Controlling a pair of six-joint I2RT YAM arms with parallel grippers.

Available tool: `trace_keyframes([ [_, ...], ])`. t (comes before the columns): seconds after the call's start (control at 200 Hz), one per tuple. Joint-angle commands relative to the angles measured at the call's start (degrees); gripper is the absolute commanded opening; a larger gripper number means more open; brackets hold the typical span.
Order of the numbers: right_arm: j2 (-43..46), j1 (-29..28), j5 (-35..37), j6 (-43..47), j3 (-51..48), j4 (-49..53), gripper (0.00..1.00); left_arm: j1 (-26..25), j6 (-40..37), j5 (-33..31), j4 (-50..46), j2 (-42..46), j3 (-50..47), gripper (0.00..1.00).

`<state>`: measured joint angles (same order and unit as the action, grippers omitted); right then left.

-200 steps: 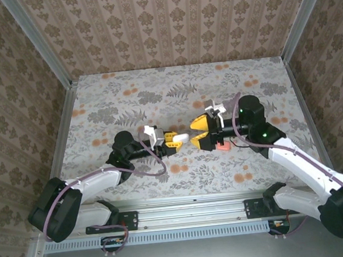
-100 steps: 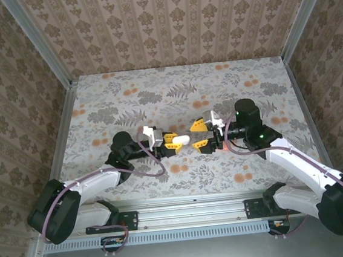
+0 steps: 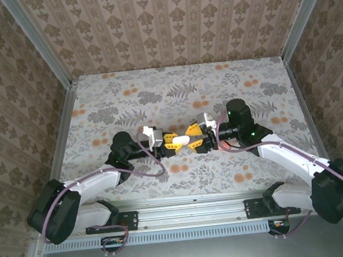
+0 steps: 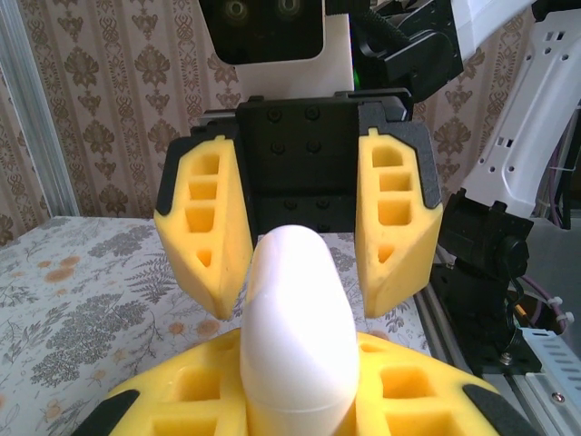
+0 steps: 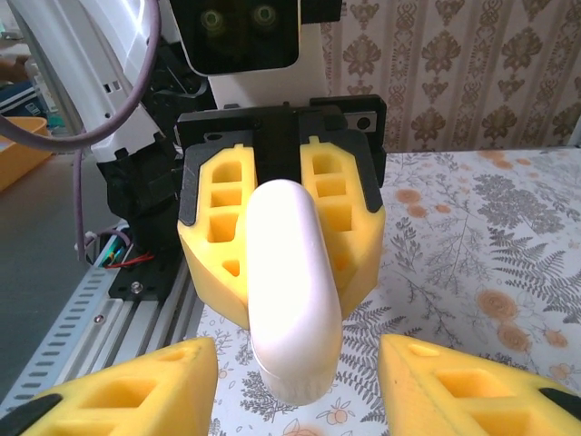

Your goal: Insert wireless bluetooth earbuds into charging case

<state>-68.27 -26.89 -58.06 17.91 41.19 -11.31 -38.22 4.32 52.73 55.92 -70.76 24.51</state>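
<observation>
The charging case (image 3: 182, 139), a smooth white pebble, is held level above the table by my left gripper (image 3: 171, 140), shut on one end of it. The case's free end points at my right gripper (image 3: 195, 139), whose yellow fingers stand open on either side of that end with a gap on each side. In the left wrist view the case (image 4: 295, 327) rises from my left gripper (image 4: 295, 395) toward the right gripper (image 4: 295, 272). In the right wrist view the case (image 5: 289, 282) reaches between the fingertips of my right gripper (image 5: 295, 391). The earbuds are hidden.
The table (image 3: 156, 93) carries a floral cover and is boxed in by wallpapered walls (image 3: 173, 19) at the back and sides. A metal rail (image 3: 192, 214) with both arm bases runs along the near edge.
My right gripper has moved left toward the case and its jaws have narrowed around the case's free end. The left gripper has kept its grip and place.
</observation>
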Motion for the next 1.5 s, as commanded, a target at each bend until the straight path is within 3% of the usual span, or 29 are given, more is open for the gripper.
trace_keyframes([
  [0.0,-0.9,-0.5,-2.8,0.6,2.0,-2.0,0.47,0.1,0.5,1.0,1.5,1.2,1.2,0.12],
  [0.34,-1.6,-0.9,-3.4,0.1,2.5,-2.5,0.23,0.2,0.2,0.4,0.9,1.5,1.0,0.12],
  [0.48,-1.3,-0.9,-3.2,0.5,2.4,-1.5,0.21,0.2,-0.2,-0.9,0.8,1.6,0.6,0.2],
  [0.615,-0.6,-0.9,-1.8,0.9,1.9,0.5,0.21,0.2,-1.0,-3.1,0.4,2.1,-0.4,0.37],
  [0.855,0.9,0.9,3.2,-1.4,1.5,5.0,0.22,0.8,-2.0,-10.6,-3.9,4.0,-1.5,0.83],
  [0.96,1.1,1.7,3.4,-4.6,1.3,5.3,0.23,1.2,-2.6,-15.5,-4.5,5.7,-2.5,0.89],
  [1.16,-0.1,1.9,6.0,-10.4,2.3,8.4,0.22,1.9,-4.2,-32.7,-9.4,12.4,-5.5,1.0],
  [1.495,-10.3,1.7,12.4,-26.3,10.6,16.3,0.22,4.6,-0.4,-58.6,-26.7,23.9,-5.6,1.0],
])
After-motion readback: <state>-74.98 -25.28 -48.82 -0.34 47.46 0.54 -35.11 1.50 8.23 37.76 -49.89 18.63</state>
